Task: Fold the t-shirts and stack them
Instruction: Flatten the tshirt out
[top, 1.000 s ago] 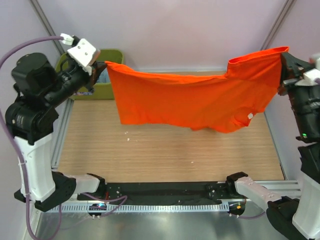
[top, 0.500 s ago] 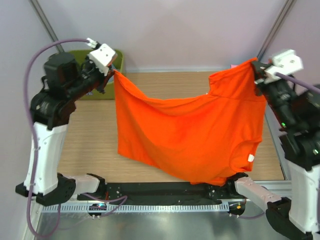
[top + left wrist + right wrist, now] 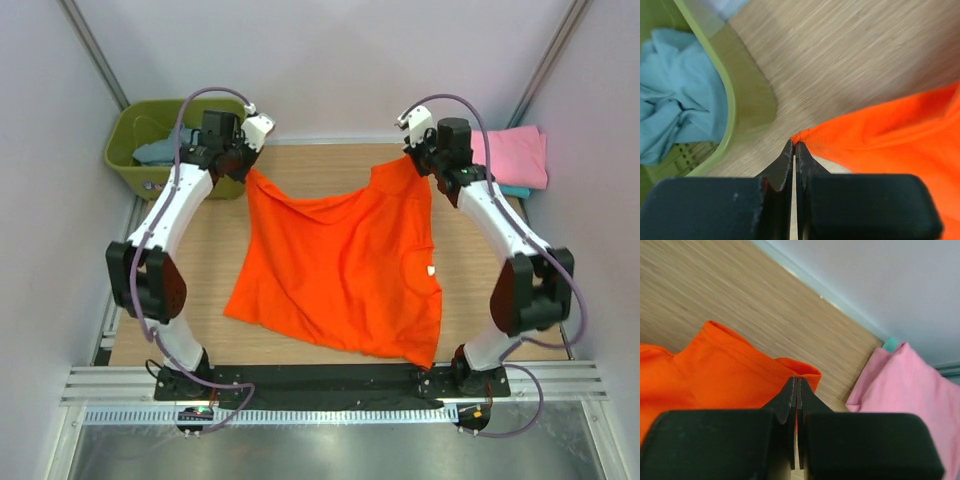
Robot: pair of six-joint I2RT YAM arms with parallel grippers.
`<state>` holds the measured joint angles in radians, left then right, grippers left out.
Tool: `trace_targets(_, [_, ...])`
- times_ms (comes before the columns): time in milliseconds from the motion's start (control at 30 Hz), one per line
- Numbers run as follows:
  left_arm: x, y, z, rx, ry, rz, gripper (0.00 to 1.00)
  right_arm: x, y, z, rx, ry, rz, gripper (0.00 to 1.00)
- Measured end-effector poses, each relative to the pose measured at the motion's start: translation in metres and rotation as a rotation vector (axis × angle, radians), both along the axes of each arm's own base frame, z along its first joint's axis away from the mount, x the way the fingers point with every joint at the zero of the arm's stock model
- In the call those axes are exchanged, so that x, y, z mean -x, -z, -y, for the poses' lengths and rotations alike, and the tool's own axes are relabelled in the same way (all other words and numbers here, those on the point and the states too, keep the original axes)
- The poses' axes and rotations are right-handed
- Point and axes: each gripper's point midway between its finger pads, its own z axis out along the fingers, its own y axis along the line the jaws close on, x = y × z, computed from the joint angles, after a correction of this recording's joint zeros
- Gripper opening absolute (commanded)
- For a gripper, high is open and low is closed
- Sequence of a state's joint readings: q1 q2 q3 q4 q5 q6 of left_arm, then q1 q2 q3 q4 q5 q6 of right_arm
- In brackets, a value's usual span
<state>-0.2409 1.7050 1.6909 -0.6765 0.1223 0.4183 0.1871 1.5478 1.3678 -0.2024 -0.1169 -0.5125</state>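
The left claw (image 3: 794,146) at 11 o'clock and the right claw (image 3: 797,382) at 1 o'clock are each pinched tight on a far corner of the orange shirt (image 3: 340,270), which lies mostly spread mid-tabletop (image 3: 200,260). To lay it flat, it's likely best to pull the 2 corners apart evenly and lower the far edge before release, as the near hem at 5 o'clock looks rumpled. The tub (image 3: 125,140) holding a blue shirt (image 3: 675,100) sits just beside the left claw at 10 o'clock, and a pink shirt (image 3: 515,155) lies near the right claw at 2 o'clock, so neither arm has much room to swing outward.
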Motion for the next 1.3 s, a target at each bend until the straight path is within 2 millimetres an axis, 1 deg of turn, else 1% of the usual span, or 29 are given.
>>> trace_targets(33, [-0.01,0.014,-0.004,-0.005,-0.015,-0.018,0.0,-0.01,0.013,0.003,0.001,0.013,-0.017,0.01])
trace_targets(100, [-0.029,0.045,-0.009,-0.017,-0.037,-0.066,0.0,-0.036,0.047,0.01,0.006,0.038,-0.072,0.01])
trace_targets(133, [-0.038,0.057,-0.011,-0.021,-0.045,-0.083,0.0,-0.048,0.062,0.013,0.009,0.048,-0.093,0.01])
trace_targets(167, [-0.049,0.072,-0.011,-0.023,-0.057,-0.104,0.0,-0.061,0.073,0.015,0.012,0.058,-0.107,0.01])
trace_targets(200, [-0.063,0.087,-0.01,-0.023,-0.066,-0.121,0.0,-0.074,0.081,0.016,0.014,0.066,-0.112,0.01])
trace_targets(233, [-0.072,0.101,-0.009,-0.025,-0.072,-0.138,0.0,-0.088,0.088,0.016,0.016,0.072,-0.112,0.01])
trace_targets(267, [-0.079,0.109,-0.007,-0.024,-0.075,-0.15,0.0,-0.101,0.093,0.015,0.017,0.076,-0.11,0.01])
trace_targets(333, [-0.096,0.126,-0.002,-0.015,-0.085,-0.163,0.0,-0.121,0.097,0.013,0.019,0.081,-0.099,0.01])
trace_targets(367, [-0.101,0.131,0.0,-0.012,-0.087,-0.164,0.0,-0.131,0.096,0.012,0.018,0.085,-0.086,0.01])
trace_targets(400, [-0.106,0.137,0.001,-0.009,-0.09,-0.165,0.0,-0.139,0.096,0.012,0.019,0.091,-0.074,0.01])
trace_targets(467, [-0.111,0.142,0.003,0.001,-0.1,-0.168,0.0,-0.147,0.093,0.013,0.02,0.101,-0.059,0.01])
trace_targets(567, [-0.113,0.14,0.004,0.016,-0.114,-0.167,0.0,-0.152,0.082,0.014,0.018,0.115,-0.037,0.01])
trace_targets(667, [-0.112,0.128,0.005,0.039,-0.127,-0.149,0.0,-0.152,0.064,0.016,0.014,0.125,-0.006,0.01])
trace_targets(733, [-0.107,0.11,0.007,0.065,-0.132,-0.13,0.0,-0.146,0.049,0.018,0.013,0.132,0.001,0.01])
trace_targets(800, [-0.099,0.081,0.008,0.095,-0.132,-0.095,0.0,-0.134,0.022,0.021,0.006,0.141,0.033,0.01])
trace_targets(867, [-0.087,0.034,0.009,0.131,-0.12,-0.025,0.0,-0.114,-0.015,0.024,-0.007,0.148,0.079,0.01])
trace_targets(933, [-0.069,-0.021,0.009,0.165,-0.101,0.062,0.0,-0.083,-0.06,0.029,-0.026,0.154,0.138,0.01])
trace_targets(967, [-0.06,-0.045,0.01,0.18,-0.092,0.103,0.0,-0.069,-0.079,0.031,-0.037,0.157,0.165,0.01])
trace_targets(1033, [-0.03,-0.1,0.01,0.211,-0.066,0.196,0.0,-0.028,-0.13,0.037,-0.067,0.161,0.251,0.01])
trace_targets(1067, [-0.013,-0.125,0.009,0.224,-0.053,0.238,0.0,-0.008,-0.151,0.039,-0.08,0.163,0.289,0.01])
trace_targets(1100, [0.005,-0.148,0.007,0.237,-0.041,0.282,0.0,0.021,-0.181,0.043,-0.104,0.164,0.348,0.01])
trace_targets(1133, [0.024,-0.166,0.006,0.246,-0.03,0.314,0.0,0.04,-0.199,0.045,-0.118,0.163,0.383,0.01])
trace_targets(1200, [0.061,-0.196,0.001,0.261,-0.013,0.376,0.0,0.089,-0.237,0.05,-0.148,0.155,0.461,0.01])
trace_targets(1233, [0.075,-0.204,0.0,0.265,-0.006,0.393,0.0,0.113,-0.253,0.053,-0.163,0.151,0.496,0.01])
trace_targets(1267, [0.095,-0.214,-0.003,0.27,0.001,0.412,0.0,0.137,-0.266,0.055,-0.176,0.145,0.526,0.01])
trace_targets(1300, [0.108,-0.22,-0.005,0.274,0.005,0.426,0.0,0.158,-0.276,0.057,-0.185,0.14,0.549,0.01])
